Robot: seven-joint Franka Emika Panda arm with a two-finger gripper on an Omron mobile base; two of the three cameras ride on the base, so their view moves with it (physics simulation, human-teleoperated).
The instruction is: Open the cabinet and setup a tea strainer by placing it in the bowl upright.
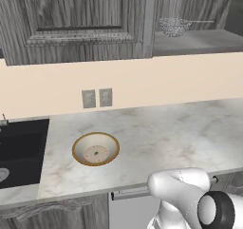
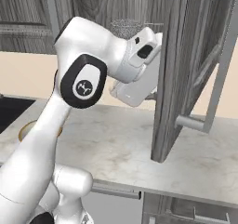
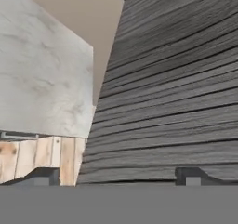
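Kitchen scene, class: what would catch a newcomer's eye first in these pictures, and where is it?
The white arm bulks large in the right base view, its hand reaching toward the cabinet door, which stands swung open over the marble counter. On the cabinet's grey shelf sits the silver tea strainer. The golden-brown bowl sits on the counter beside the black sink.
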